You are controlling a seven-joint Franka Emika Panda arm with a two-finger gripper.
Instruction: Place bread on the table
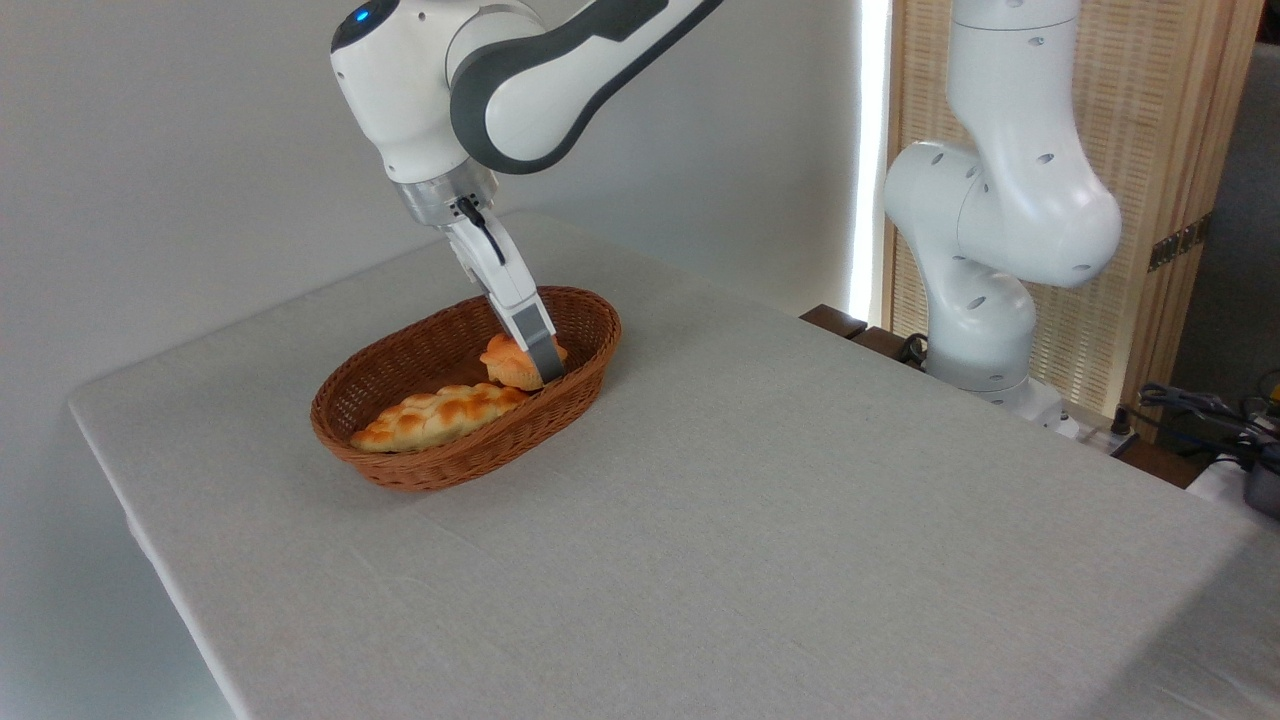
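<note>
The bread [508, 364], a small knobbly orange-golden bun, is at the right end of the oval wicker basket [400, 372], tipped so that its paler underside shows. My gripper [538, 372] reaches down into the basket and is open at the bun. One grey finger [541, 352] lies across the bun's right side, and the bun hides the other finger. The basket stands on the table [760, 500], which has a light grey-white cloth.
A longer, paler braided loaf [435, 417] lies along the front of the basket, just left of the bun. A second white robot arm [990, 230] stands at the table's far right edge, with cables [1200, 405] beside it.
</note>
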